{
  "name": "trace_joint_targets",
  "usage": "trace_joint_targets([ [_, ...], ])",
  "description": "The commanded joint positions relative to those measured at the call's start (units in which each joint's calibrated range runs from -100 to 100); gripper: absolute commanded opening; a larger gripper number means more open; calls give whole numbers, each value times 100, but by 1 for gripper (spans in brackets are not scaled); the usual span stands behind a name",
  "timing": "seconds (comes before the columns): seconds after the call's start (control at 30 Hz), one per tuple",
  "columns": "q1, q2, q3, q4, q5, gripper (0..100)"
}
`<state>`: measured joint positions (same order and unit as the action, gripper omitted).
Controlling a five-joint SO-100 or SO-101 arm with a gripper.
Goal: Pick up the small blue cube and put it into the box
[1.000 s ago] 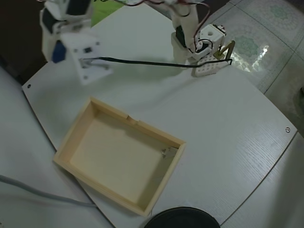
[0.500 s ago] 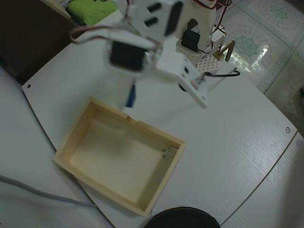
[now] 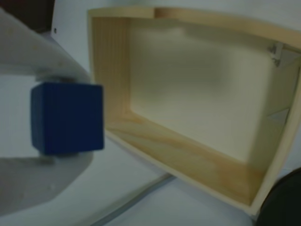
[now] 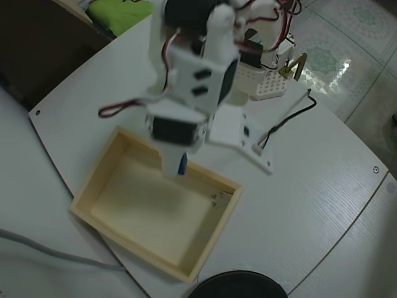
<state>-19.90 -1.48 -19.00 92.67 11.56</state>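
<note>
arm [image 4: 198, 74]: white printed plastic segments with black servo blocks set into them. red, white and black wires loop off the joints; one black cable [image 4: 288, 121] trails to the right in the overhead view. flat white bracket plate [image 4: 239, 138] with small dark holes. jaws in the wrist view blurred, pale grey-white.

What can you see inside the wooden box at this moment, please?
The box shows only its bare pale bottom and a small metal bracket in one corner. The small blue cube is not in it; the gripper holds it. In the overhead view the arm hides part of the box's far edge.
</note>
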Motion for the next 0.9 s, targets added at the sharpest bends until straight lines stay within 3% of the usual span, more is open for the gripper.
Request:
trace_joint_targets([
  [0.0, -19, 173, -54, -159, 34, 13],
  [0.47, 40, 478, -190, -133, 34, 13],
  [0.87, 47, -1441, -407, 232, -18, 13],
])
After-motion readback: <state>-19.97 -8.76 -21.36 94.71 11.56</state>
